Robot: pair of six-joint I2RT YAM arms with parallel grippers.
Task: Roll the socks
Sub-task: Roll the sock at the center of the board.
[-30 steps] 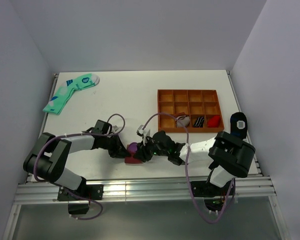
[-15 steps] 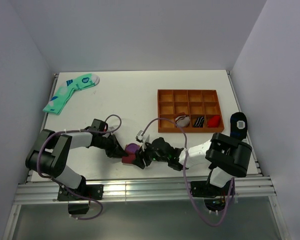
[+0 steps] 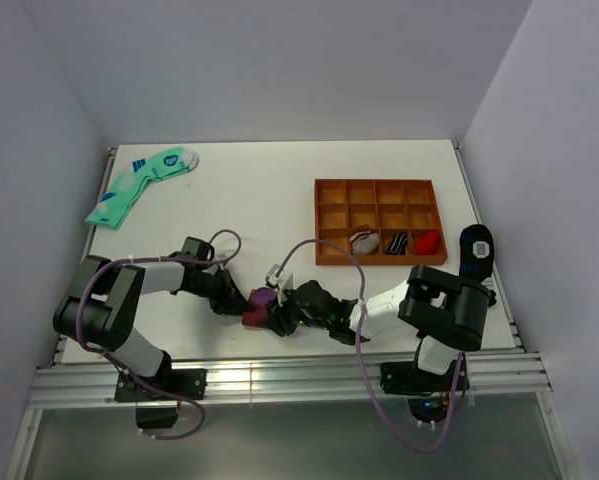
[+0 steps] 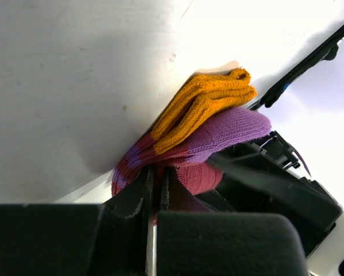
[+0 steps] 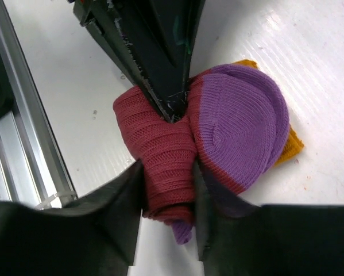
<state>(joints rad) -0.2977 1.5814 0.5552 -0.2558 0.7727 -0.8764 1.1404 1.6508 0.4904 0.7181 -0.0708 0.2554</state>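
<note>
We find the maroon-red knit socks (image 3: 258, 308), a pair with purple toes and orange-mustard cuffs, lying on the white table (image 3: 269, 200) close to its near edge, between the two arms. The left gripper (image 3: 241, 303) has its jaws pressed almost together, and its wrist view shows a thin fold of the maroon fabric (image 4: 186, 178) pinched between them. The right gripper (image 5: 167, 198) stands about a third open, its two fingers against either side of a tight maroon roll (image 5: 160, 149), so we judge that it has hold of that roll. We would call the job roughly midway: part of the leg is wound into a firm cylinder, but the purple toe section (image 5: 240, 126) bulges loose beside it and the orange-mustard cuffs (image 4: 209, 100) lie flat and unrolled behind. To our eye, what remains is winding those loose ends in and tucking the cuff over so the bundle holds
</note>
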